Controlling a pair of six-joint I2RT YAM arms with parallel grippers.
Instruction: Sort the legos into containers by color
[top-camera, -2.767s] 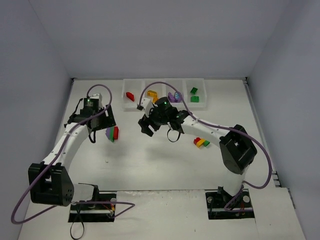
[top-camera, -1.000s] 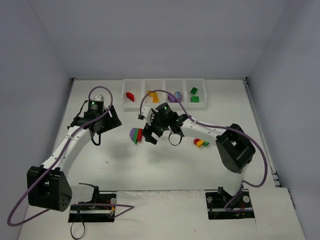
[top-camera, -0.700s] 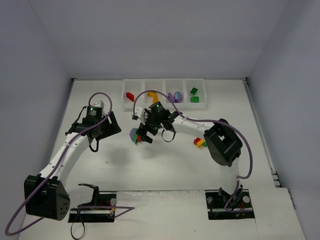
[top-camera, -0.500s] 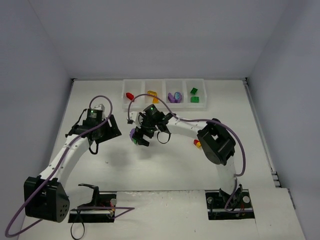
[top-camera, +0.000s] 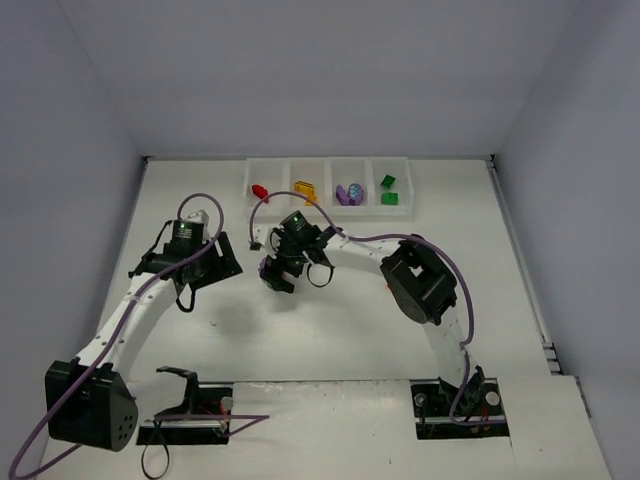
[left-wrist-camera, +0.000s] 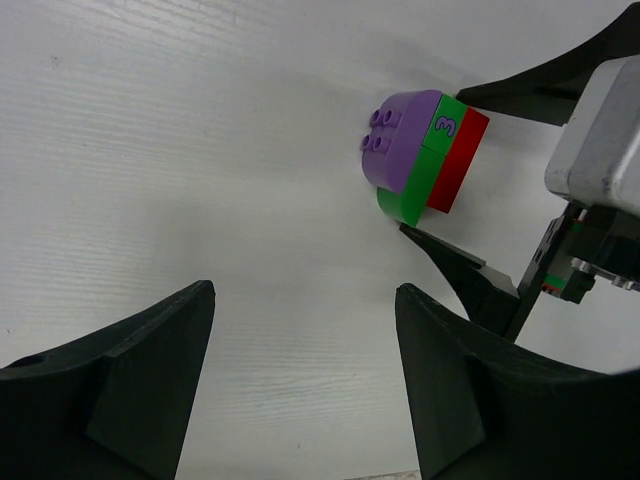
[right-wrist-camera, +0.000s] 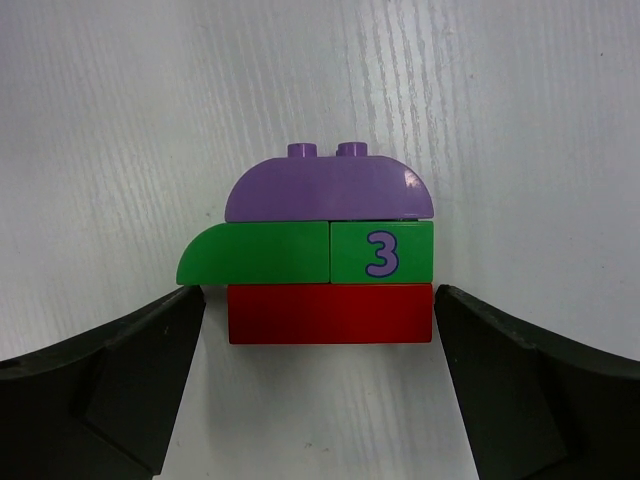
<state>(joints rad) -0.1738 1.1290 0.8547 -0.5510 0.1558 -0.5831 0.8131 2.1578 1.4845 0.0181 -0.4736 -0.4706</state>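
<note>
A clump of legos, purple on green on red (right-wrist-camera: 330, 250), lies on the table between the arms; it also shows in the top view (top-camera: 265, 266) and the left wrist view (left-wrist-camera: 425, 155). My right gripper (right-wrist-camera: 318, 300) (top-camera: 273, 274) is open, its fingers either side of the clump's red brick, apart from it. My left gripper (left-wrist-camera: 302, 300) (top-camera: 220, 264) is open and empty, a little left of the clump. The containers (top-camera: 330, 172) stand in a row at the back, holding red (top-camera: 259, 190), orange (top-camera: 305, 187), purple (top-camera: 349, 193) and green (top-camera: 388, 190) legos.
The right arm's elbow (top-camera: 420, 280) sits over the table right of centre and hides what lies under it. The right gripper's fingers (left-wrist-camera: 460, 275) show in the left wrist view. Walls enclose the table at left, back and right.
The left gripper stayed open and moved a little toward the front. The right gripper swung left and down around the clump; its elbow now covers the red-yellow-green clump at the right.
</note>
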